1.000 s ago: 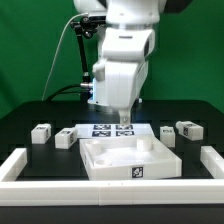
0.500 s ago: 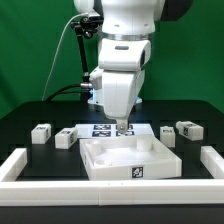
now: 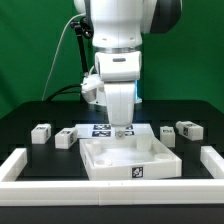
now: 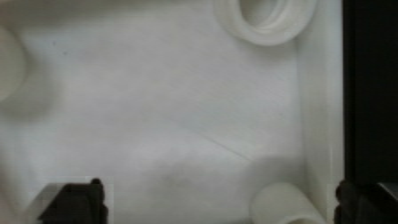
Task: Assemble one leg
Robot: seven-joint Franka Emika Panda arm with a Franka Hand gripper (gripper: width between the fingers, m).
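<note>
Black surface carries a white tray at its middle; above it the gripper hangs, fingers spread wide, empty, fingertips partly cut off.

Four small white rectangular legs, each with a dark marker tag, lie flat and separate across the worktop's middle. The first leg and second leg sit toward the edge on the exterior view's left, while the third leg and fourth leg sit toward the right edge.
</note>
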